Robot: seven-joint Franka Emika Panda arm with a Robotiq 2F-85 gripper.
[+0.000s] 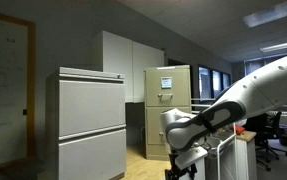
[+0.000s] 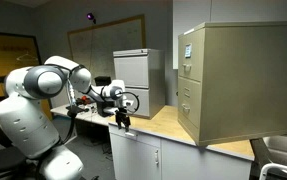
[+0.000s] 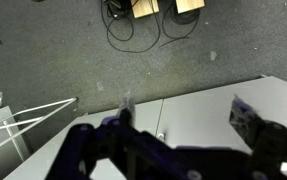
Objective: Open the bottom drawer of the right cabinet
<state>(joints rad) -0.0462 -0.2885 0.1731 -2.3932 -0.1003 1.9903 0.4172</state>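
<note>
Currently right cabinet (image 2: 233, 85) stands well apart from the arm (image 2: 43, 85), which is bent, reaching out level, wrist pointing down. Bottom drawer (image 2: 190, 118) sits flush, shut. Gripper (image 2: 124, 122) spread wide, empty, touching nothing.

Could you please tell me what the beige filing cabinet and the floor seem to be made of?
The beige filing cabinet looks like painted sheet metal: flat, smooth panels with crisp edges and a satin sheen. The floor in the wrist view looks like grey low-pile carpet, matte and speckled.
</note>
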